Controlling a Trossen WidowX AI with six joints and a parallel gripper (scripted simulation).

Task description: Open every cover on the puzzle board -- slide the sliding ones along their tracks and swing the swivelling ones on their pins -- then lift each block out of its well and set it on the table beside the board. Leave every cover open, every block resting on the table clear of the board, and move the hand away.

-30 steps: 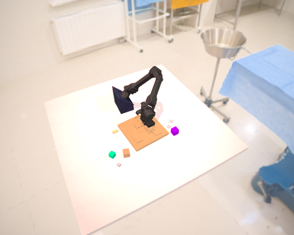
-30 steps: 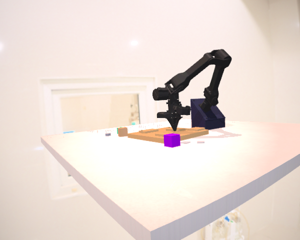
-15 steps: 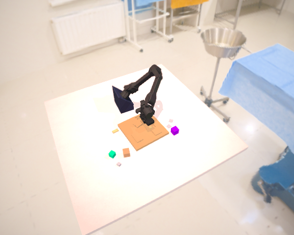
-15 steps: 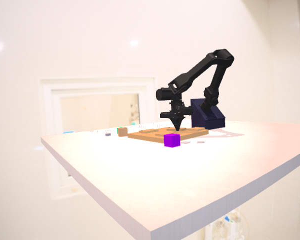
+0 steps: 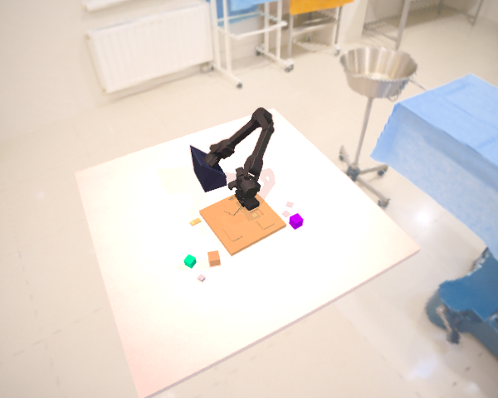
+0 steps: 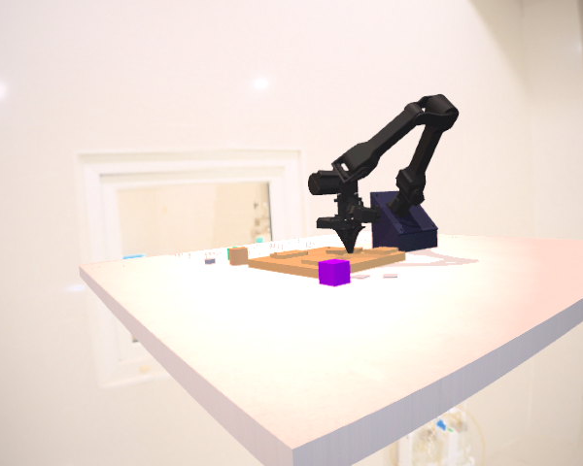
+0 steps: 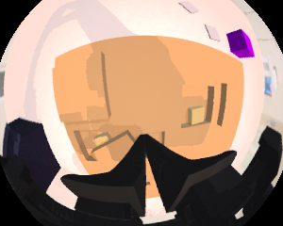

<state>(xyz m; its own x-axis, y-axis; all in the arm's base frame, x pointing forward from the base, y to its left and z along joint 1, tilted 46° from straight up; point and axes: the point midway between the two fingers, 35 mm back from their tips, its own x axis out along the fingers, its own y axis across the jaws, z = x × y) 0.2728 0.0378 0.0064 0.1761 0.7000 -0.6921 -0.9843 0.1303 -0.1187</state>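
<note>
The puzzle board (image 5: pixel 241 244) (image 6: pixel 282 262) (image 7: pixel 146 61) lies flat on the bench (image 5: pixel 283 317) (image 6: pixel 301 350) (image 7: pixel 38 61), just in front of the arm's dark base (image 5: pixel 208 177) (image 6: pixel 404 238) (image 7: pixel 30 153). Your claw (image 5: pixel 237 211) (image 6: pixel 351 250) (image 7: pixel 145 137) points down at it with its tips together, gripping nothing. Beside the board you have a purple cube (image 5: pixel 295 220) (image 6: pixel 333 273) (image 7: pixel 241 43), apart from the claw.

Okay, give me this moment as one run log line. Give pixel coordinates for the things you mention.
gripper (image 5: pixel 250 208) (image 6: pixel 351 251) (image 7: pixel 146 137): shut, nothing held | position: low over puzzle board (image 5: pixel 236 229) (image 6: pixel 282 264) (image 7: pixel 141 71) | purple cube (image 5: pixel 295 221) (image 6: pixel 333 273) (image 7: pixel 240 43): on table beside board
</note>
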